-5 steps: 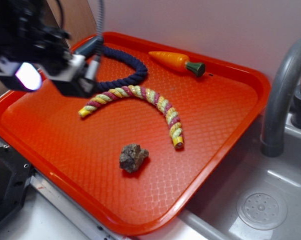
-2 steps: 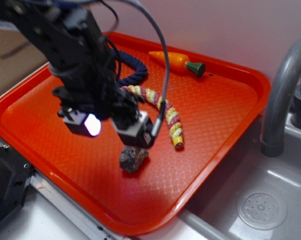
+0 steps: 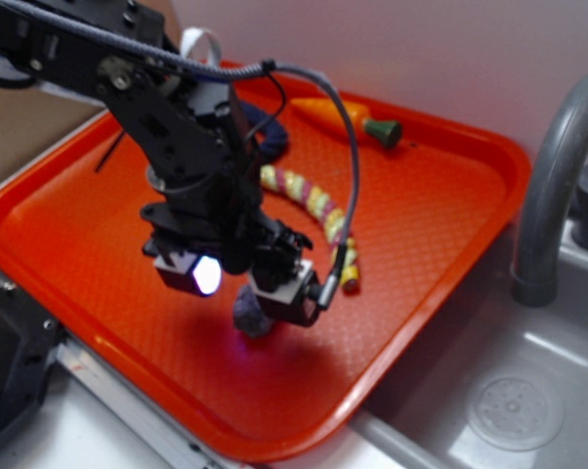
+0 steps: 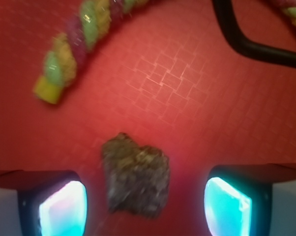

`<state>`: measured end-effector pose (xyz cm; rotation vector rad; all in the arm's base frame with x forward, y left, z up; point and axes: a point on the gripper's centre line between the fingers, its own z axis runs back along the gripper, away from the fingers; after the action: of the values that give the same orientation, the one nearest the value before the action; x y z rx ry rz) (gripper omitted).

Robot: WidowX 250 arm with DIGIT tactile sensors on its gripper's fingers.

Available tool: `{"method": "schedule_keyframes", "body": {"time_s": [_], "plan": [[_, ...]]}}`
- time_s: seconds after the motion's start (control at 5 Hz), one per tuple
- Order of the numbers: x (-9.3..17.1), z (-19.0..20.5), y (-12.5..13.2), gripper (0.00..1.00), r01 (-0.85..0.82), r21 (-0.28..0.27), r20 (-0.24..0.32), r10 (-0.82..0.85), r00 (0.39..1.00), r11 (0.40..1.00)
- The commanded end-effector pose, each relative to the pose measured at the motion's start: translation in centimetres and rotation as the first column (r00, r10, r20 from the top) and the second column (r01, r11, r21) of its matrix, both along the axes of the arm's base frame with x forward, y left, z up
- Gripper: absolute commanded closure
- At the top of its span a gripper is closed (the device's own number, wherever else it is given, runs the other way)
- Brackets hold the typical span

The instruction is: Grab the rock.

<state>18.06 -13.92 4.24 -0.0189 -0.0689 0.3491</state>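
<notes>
We count one rock (image 4: 136, 175), one carrot (image 3: 345, 115), two ropes. Rock lies on the tray (image 3: 441, 195), long axis running from the camera toward the ropes, between the spread, empty gripper (image 4: 145, 206) fingers.

The arm (image 3: 177, 127) is matte black, built of blocky links with small screws and a silver joint. A thin black cable (image 3: 343, 147) loops from it down to the tool (image 3: 243, 281). The tool's fingers (image 4: 64, 206) are black blocks with white outer shells and inner pads glowing cyan-white.
</notes>
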Motion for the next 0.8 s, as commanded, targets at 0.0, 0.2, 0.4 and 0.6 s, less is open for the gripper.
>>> {"method": "schedule_keyframes", "body": {"time_s": [0.0,0.2,0.4,0.6], "plan": [[0.6,-2.2,-1.4,0.02,0.069,-0.014,-0.036,-0.070,0.997,0.997],[0.3,-2.5,-1.5,1.00,0.075,-0.005,-0.038,-0.075,0.996,0.997],[0.1,-2.2,-1.4,1.00,0.095,0.013,-0.025,-0.094,0.995,0.995],[0.1,-0.3,-0.5,1.00,0.126,0.064,-0.024,-0.125,0.992,0.990]]}}
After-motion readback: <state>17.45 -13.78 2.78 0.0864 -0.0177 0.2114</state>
